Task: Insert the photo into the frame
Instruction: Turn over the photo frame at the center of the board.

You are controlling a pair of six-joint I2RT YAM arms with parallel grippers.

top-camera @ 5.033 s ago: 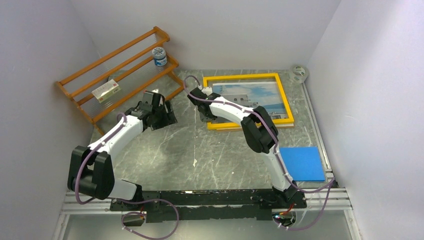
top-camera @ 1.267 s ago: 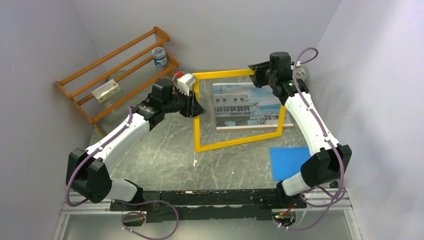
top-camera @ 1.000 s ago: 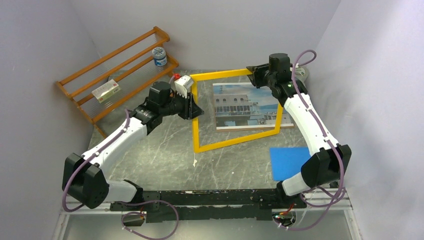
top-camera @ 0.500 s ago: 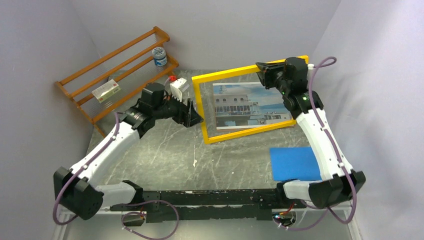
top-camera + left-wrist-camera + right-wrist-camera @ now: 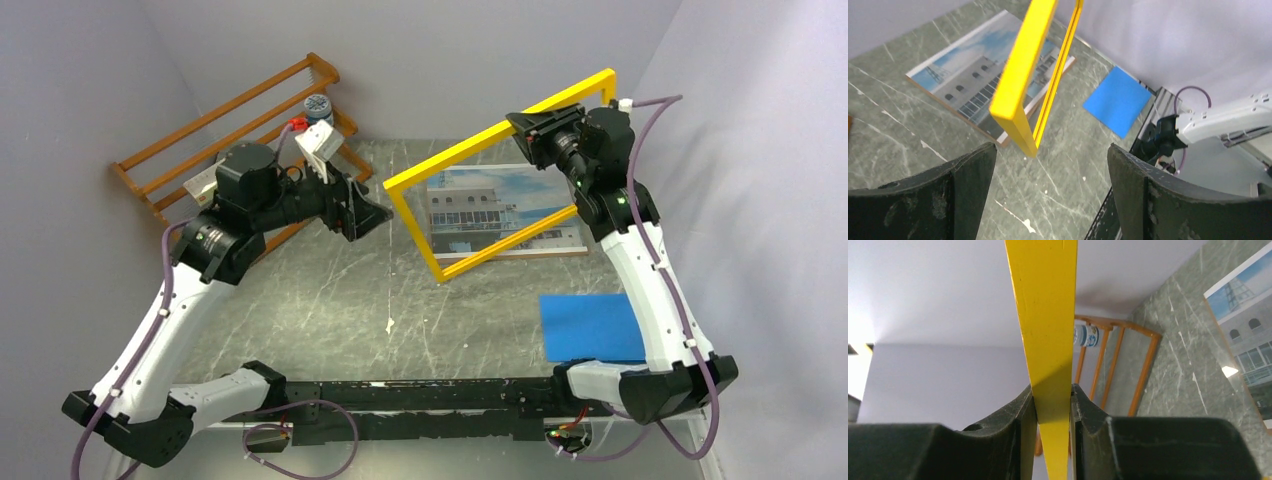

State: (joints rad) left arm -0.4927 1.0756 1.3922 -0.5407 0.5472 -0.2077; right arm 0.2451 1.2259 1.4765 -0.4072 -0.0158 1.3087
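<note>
**Overhead now: the frame hangs from one rail, the photo lies flat below**

The frame [image 5: 470, 142] is up in the air and steeply tilted, its yellow front towards the arms. Only its far top rail is held. The right pincer [image 5: 1053, 400] is clamped on that rail, one finger pressed to each face. The frame's lower corner hangs near the surface [image 5: 330, 300]; whether it touches cannot be told.

By its look the frame is stiff, thin and fairly light, with smooth painted rails that could slide in a pinch. Held at one spot on one rail, it is likely to swing or twist about the grip. A second hold on the left or near rail would steady it. The rails are the place to grip, never the clear middle, which would be fragile.

The photo [image 5: 963, 80] lies face up on the surface under the raised frame, on a brown board [image 5: 530, 254]. Mounted on the board it should be light and stiff, and awkward to lift from flat. An edge or corner is the best place to take it.

The left pincer [image 5: 362, 208] stands wide apart and holds nothing, just left of the frame. Behind it is the orange slatted rack [image 5: 230, 130]. A blue sheet [image 5: 590, 325] lies near the right arm's base.
</note>
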